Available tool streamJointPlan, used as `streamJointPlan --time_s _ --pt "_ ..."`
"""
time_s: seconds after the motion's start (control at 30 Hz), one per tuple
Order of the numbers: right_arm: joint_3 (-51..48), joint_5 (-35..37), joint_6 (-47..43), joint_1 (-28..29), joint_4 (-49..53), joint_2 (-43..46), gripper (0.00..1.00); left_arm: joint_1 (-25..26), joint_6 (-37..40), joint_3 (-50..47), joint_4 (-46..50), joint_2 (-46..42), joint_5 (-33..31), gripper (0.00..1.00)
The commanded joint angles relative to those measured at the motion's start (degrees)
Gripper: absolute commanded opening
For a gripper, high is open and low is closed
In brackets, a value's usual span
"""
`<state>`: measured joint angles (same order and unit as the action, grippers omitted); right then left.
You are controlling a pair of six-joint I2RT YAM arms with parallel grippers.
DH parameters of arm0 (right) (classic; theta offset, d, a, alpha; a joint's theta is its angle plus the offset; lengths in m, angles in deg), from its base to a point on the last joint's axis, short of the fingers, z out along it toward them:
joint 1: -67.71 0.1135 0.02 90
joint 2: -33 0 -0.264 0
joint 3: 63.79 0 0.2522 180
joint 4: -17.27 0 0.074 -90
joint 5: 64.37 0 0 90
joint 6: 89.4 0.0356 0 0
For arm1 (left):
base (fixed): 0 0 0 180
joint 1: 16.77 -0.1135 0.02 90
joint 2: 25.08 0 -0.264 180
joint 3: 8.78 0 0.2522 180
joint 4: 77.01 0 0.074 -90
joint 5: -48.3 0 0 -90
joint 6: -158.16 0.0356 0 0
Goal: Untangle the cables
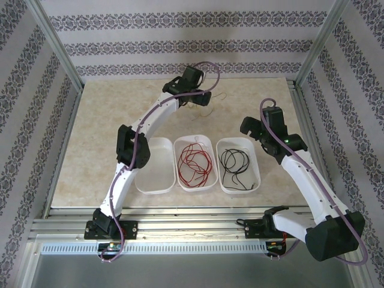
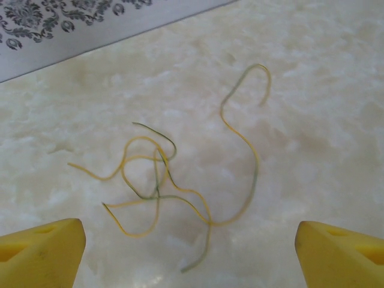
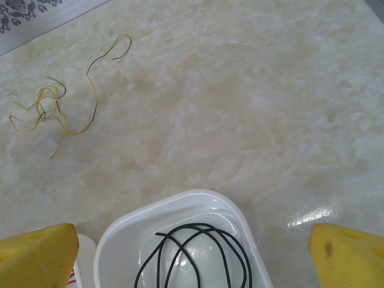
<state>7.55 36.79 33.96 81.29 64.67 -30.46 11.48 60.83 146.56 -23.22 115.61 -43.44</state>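
Two yellow cables lie looped on the marble table (image 2: 312, 90).

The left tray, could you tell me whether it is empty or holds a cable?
Empty: the left tray shows a bare white floor; the yellow cables lie out on the table.

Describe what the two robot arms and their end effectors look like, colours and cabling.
Both are built of curved white links with black joint housings. A thick purple cable runs along the left arm, and another along the right arm. The left end effector and right end effector have yellow fingers with blunt, wedge-shaped tips.
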Motion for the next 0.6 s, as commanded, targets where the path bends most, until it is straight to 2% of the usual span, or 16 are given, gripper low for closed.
streamJointPlan --time_s 0.0,0.13,0.3,0.57 --pt "-0.91 1.50 1.49 -0.66 0.81 0.68 0.98 -2.15 -2.19 5.40 1.79 2.55 3.06 0.88" --pt "-0.80 0.93 1.81 -0.76 0.46 -0.29 0.98 -4.43 -5.74 5.29 -2.25 4.80 8.08 0.84" --pt "-0.27 -0.03 2.08 -0.73 0.43 -1.52 0.98 -6.26 -9.62 5.42 -3.65 7.59 9.06 0.80" --pt "-0.36 -0.59 2.34 -0.69 -0.42 -2.30 0.98 -6.90 -11.66 5.44 -2.15 10.80 10.26 0.77"
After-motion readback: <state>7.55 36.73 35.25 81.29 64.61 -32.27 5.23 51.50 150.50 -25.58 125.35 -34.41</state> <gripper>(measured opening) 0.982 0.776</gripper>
